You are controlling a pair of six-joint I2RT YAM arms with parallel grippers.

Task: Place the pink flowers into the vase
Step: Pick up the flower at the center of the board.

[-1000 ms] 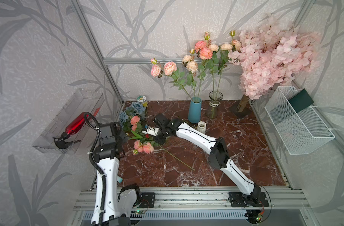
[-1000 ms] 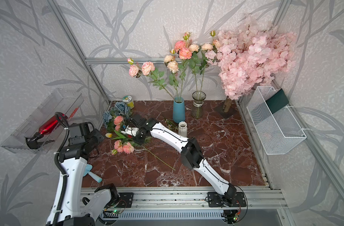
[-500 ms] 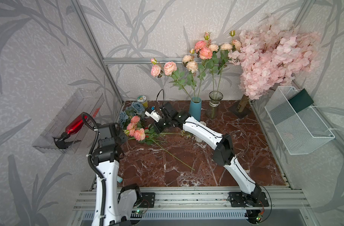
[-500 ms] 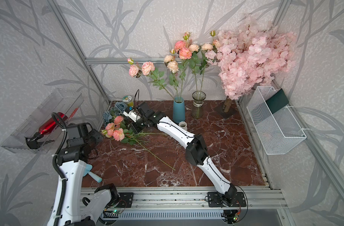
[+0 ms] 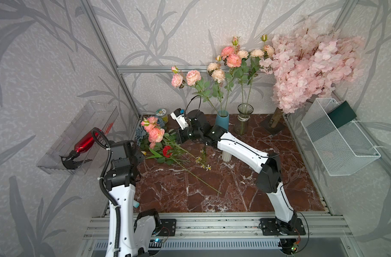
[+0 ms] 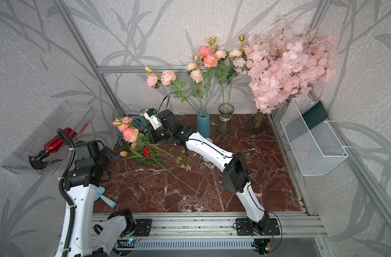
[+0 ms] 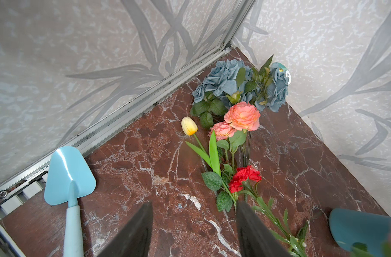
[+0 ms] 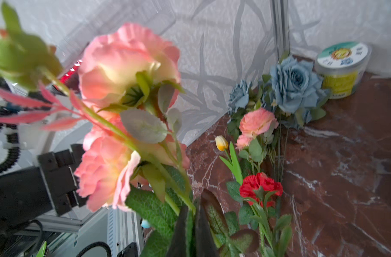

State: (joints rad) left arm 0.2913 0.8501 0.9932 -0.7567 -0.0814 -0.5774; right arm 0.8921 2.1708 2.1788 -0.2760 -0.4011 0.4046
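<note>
My right gripper (image 5: 176,136) (image 8: 191,210) is shut on the green stem of a spray of pink flowers (image 5: 155,133) (image 6: 128,131) (image 8: 123,66), holding the blooms up above the flower pile at the back left corner. More pink flowers (image 7: 242,115) (image 8: 255,121) lie in that pile on the table. A blue vase (image 5: 222,120) and a clear glass vase (image 5: 244,118) stand at the back wall, each with pink flowers in it. My left gripper (image 7: 194,203) (image 5: 140,155) is open over bare marble beside the pile, holding nothing.
The pile also holds blue-grey flowers (image 7: 225,77), a yellow tulip (image 7: 189,125) and a red carnation (image 7: 245,175). A blue trowel (image 7: 68,175) lies near the left rail. A round tub (image 8: 342,66), a blossom tree (image 5: 308,62) and a white wire basket (image 5: 336,138) are around.
The right gripper has lifted the pink flowers off the table and carried the blooms toward the back left corner. The left arm has barely moved.
</note>
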